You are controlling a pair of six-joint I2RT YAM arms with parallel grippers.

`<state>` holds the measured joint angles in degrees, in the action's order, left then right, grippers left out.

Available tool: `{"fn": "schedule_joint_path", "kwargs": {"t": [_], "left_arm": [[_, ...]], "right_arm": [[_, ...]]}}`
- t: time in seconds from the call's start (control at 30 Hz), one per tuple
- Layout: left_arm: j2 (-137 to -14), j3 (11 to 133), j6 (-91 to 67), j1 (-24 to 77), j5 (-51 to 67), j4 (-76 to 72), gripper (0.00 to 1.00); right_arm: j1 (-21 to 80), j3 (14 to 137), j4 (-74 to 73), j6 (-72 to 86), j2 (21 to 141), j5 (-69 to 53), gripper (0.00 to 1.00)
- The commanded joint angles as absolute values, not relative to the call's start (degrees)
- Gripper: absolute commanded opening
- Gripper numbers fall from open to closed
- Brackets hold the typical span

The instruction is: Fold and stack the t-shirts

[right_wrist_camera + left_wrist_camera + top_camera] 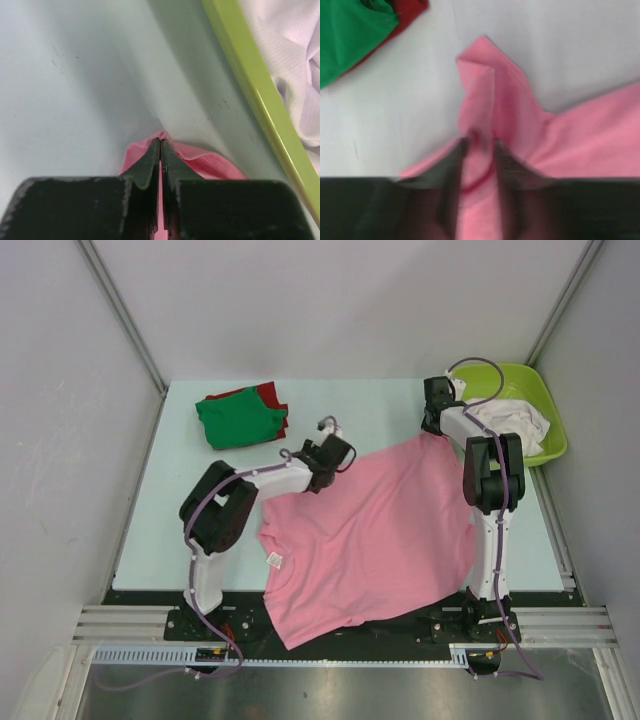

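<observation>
Cloth is spanning both claws: the large pink cotton t-shirt (370, 535) is lying on the pale table (360, 410), running from them toward the near edge. The left gripper (479, 145) is releasing its far-left corner, the right gripper (160, 144) clamping its far-right corner beside the lime-green plastic tub (250, 85).

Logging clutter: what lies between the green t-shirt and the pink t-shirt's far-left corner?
A red t-shirt edge under the green t-shirt, then bare table up to the pink t-shirt; left wrist view.

Tub (250, 85) wall just beside right claw (160, 142) (white shirts (295, 60) inside), bare table (75, 75) leftward
</observation>
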<state>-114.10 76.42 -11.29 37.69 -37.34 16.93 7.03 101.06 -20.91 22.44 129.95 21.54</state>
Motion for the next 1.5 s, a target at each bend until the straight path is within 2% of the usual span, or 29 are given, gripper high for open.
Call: {"fn": "schedule_joint_path", "kwargs": {"t": [0.0, 0.17, 0.37, 0.4, 0.6, 0.8, 0.9, 1.13, 1.47], "left_arm": [[-115.8, 76.1, -7.6, 41.7, -51.9, 19.1, 0.61], [-110.3, 73.7, -11.4, 41.9, -48.2, 18.1, 0.99], [-104.8, 77.1, -11.6, 39.2, -44.7, 19.5, 1.0], [-103.8, 79.0, -12.5, 35.4, -38.6, 20.3, 1.0], [-106.9, 82.0, -15.2, 25.5, -21.5, 21.3, 0.99], [-112.8, 86.6, -15.5, 19.2, -11.9, 21.9, 0.96], [-116.4, 89.0, -14.8, 18.7, -9.2, 23.7, 0.96], [-118.5, 86.0, -14.9, 18.7, -3.3, 21.7, 0.94], [-110.8, 79.3, -15.5, 19.7, 1.6, 19.6, 0.92]], "right_arm": [[7.2, 101.3, -20.2, 22.8, 126.5, 21.7, 0.0], [7.1, 101.3, -20.4, 22.4, 126.7, 21.3, 0.0], [7.1, 101.4, -20.3, 22.6, 127.0, 20.8, 0.0], [7.3, 101.4, -20.3, 22.6, 127.2, 20.8, 0.0], [7.2, 101.4, -20.2, 22.6, 127.3, 20.9, 0.0], [7.7, 101.2, -20.0, 22.2, 127.4, 21.1, 0.0], [7.8, 101.3, -20.0, 22.3, 127.5, 21.1, 0.0], [8.1, 101.3, -20.3, 22.2, 127.6, 21.3, 0.0], [9.1, 101.2, -20.7, 22.9, 127.8, 21.1, 0.0]]}}
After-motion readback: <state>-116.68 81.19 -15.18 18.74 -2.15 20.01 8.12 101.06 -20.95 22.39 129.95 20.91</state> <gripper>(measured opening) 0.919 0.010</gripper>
